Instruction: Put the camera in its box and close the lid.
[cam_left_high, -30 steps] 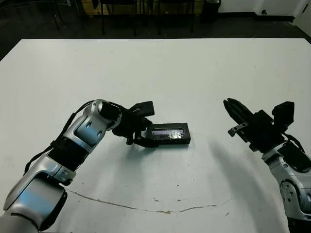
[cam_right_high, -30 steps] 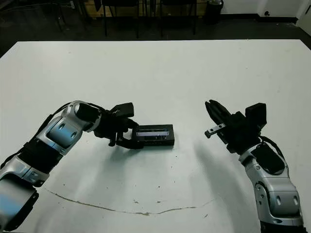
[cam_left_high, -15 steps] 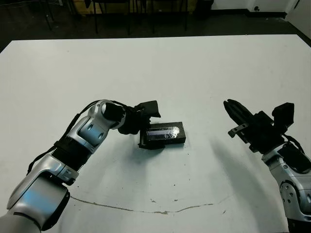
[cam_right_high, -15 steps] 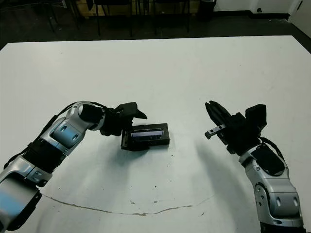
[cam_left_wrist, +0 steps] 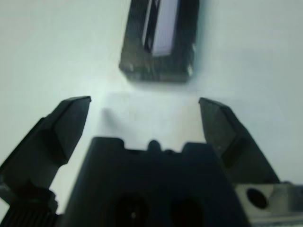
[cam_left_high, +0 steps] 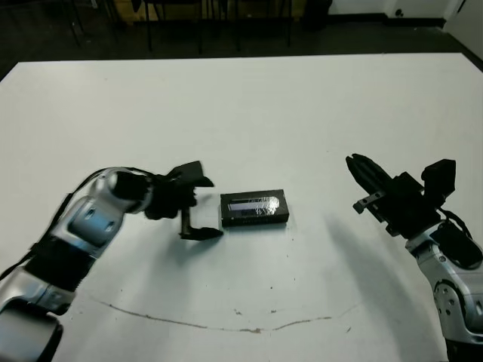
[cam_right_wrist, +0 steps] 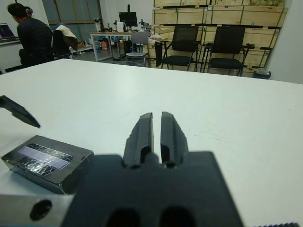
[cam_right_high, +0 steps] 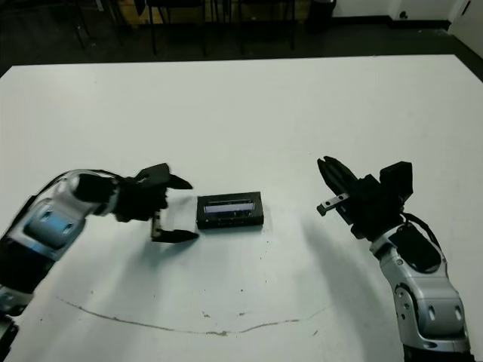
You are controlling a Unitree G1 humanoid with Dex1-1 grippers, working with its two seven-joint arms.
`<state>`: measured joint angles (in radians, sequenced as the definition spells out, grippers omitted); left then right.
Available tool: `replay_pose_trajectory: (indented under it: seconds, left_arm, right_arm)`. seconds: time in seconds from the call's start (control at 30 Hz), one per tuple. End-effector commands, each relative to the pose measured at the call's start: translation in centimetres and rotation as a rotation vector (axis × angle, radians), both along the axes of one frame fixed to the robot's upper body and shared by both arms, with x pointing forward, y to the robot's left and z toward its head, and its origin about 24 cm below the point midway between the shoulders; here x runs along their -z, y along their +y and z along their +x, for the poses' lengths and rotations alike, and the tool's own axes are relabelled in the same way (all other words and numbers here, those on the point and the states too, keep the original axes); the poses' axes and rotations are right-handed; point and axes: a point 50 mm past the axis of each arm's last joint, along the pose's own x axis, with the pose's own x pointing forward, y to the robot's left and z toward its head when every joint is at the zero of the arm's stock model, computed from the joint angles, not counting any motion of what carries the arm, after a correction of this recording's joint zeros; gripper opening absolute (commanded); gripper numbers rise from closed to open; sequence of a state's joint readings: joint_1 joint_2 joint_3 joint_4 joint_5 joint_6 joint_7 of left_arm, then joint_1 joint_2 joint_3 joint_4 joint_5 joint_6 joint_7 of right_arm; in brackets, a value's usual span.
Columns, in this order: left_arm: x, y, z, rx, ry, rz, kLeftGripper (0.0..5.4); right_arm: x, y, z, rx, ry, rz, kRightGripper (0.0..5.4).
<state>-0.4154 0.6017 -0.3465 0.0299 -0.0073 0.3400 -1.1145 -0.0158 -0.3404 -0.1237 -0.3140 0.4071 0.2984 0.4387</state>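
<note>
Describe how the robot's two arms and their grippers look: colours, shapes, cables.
Both arms have rounded silver-grey shells joined by black segments, with thin black cables looping along the outside. The left gripper and the right gripper are matt black, with a blocky body and two tapering, pointed jaws. A small silver bracket shows beside the right gripper's body.

The box (cam_left_high: 254, 210), small, black and rectangular, is seen lying flat on the table with the lid (cam_left_wrist: 163, 26) closed on it, a pale glossy stripe running along the top. It is placed just beyond the left gripper (cam_left_high: 198, 207)'s spread jaws, untouched.
</note>
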Motion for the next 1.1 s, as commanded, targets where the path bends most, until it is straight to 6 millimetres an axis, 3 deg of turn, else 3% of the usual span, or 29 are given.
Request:
replay_pose_trajectory:
  seconds: [0.03,0.27,0.37,0.53,0.7,0.93,1.1]
  left_arm:
    - [0.5,2.3,-1.4,-0.036,0.03,0.044,5.39]
    - [-1.5,3.7,-1.9,-0.117,-0.011,-0.026,5.39]
    - [-2.1,3.4,-1.6,-0.271,-0.089,-0.093,5.39]
    - [-1.9,-0.5,-1.3,-0.642,-0.279,-0.485,4.8]
    - [-2.5,-5.3,-0.7,-0.692,-0.287,-0.729,3.83]
    - [-2.4,-10.1,-1.0,-0.632,-0.258,-0.702,2.45]
    - [-0.9,-11.6,-1.5,-0.637,-0.197,-0.597,1.49]
  right_arm:
    - [0.4,0.0,0.0,0.002,0.022,0.016,0.0]
    - [0.4,0.0,0.2,0.001,0.018,0.004,0.0]
    - [0.5,0.0,0.2,-0.001,0.017,0.007,0.0]
    - [0.5,0.1,0.1,0.005,0.01,-0.011,0.0]
    - [0.5,0.0,0.0,0.008,0.006,-0.015,0.0]
    - [0.6,0.1,-0.2,0.007,-0.004,-0.014,0.0]
    - [0.6,0.2,-0.3,0.014,-0.006,-0.014,0.0]
